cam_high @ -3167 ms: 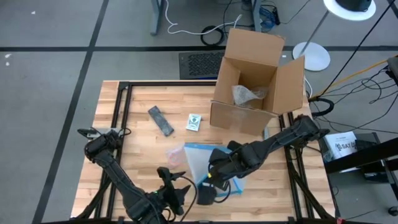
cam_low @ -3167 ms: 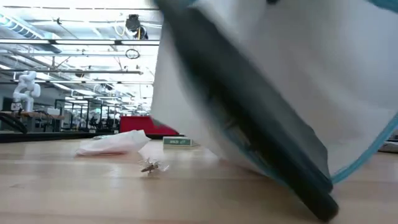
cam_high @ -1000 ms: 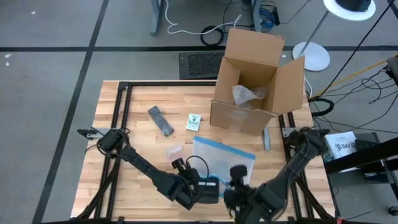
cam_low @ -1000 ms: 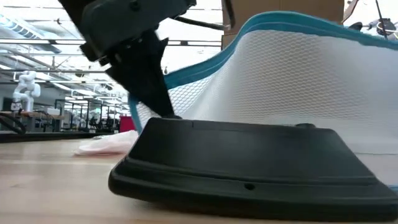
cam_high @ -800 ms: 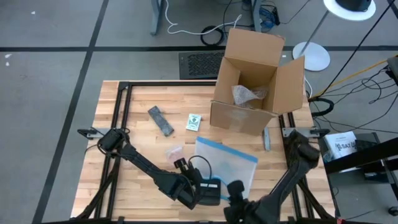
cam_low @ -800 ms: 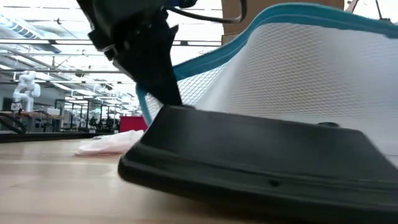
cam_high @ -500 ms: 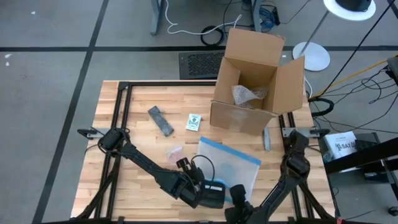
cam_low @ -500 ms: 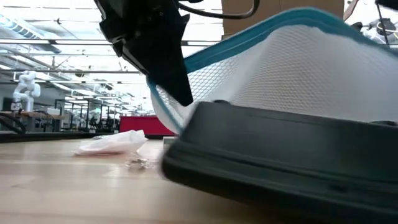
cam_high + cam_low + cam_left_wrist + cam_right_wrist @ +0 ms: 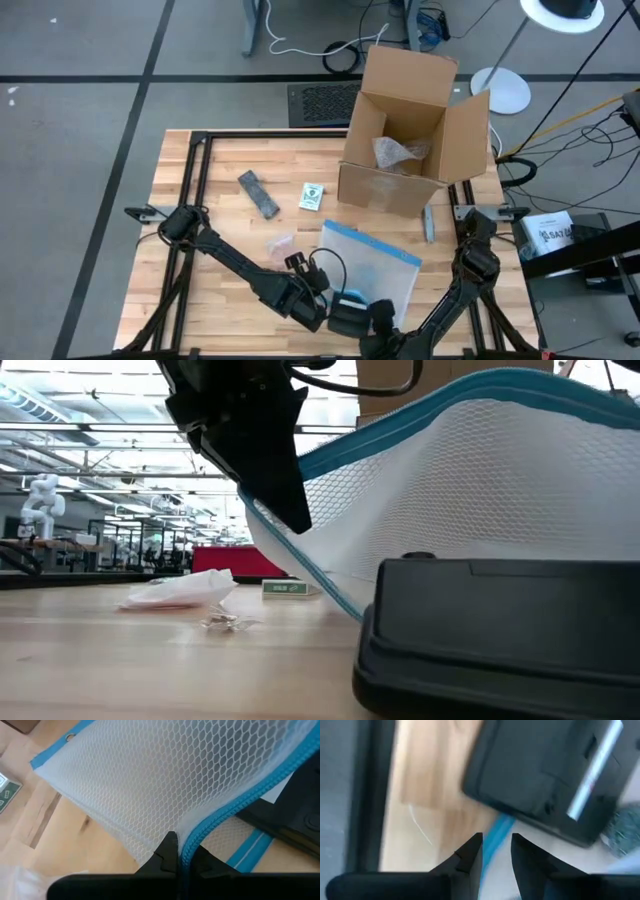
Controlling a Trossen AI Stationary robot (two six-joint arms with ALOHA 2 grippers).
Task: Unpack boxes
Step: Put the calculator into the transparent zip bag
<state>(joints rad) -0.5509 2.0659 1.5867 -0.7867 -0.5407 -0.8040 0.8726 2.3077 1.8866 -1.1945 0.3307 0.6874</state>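
The open brown cardboard box [image 9: 405, 100] stands at the table's far right, with a crumpled clear bag [image 9: 398, 152] inside. Nearer lies a white mesh pouch with a blue zip edge [image 9: 375, 265]. My left gripper [image 9: 312, 290] is shut on that edge. A flat black unit [image 9: 350, 318] lies on the table by the near edge, partly under the pouch's raised mouth [image 9: 480, 490]. My right gripper [image 9: 380, 320] stands open, pointing down just beside the unit [image 9: 535, 770]. A stretch of the pouch's blue edge [image 9: 496, 837] shows between its fingertips. My left gripper pinches the pouch's blue zip edge [image 9: 192, 837] between its two fingers, slanting down from the table's left side. That edge is lifted off the table and the mesh [image 9: 430, 510] hangs from it over the black unit. The pouch's far end [image 9: 385, 245] rests on the table. My right gripper may touch the blue edge between its fingers; I cannot tell.
A dark bar [image 9: 258, 193], a small green-and-white packet [image 9: 312, 196] and a crumpled clear wrapper [image 9: 278, 244] lie left of the box. A grey strip [image 9: 428, 222] lies in front of it. Black frame rails [image 9: 190, 180] run along the table's sides.
My right gripper has come down to the table beside the black unit. My left gripper has closed on the zip edge and shifted slightly toward the table's right. The black unit has slid toward the near right, out from the pouch's mouth, and now lies flat instead of tilted.
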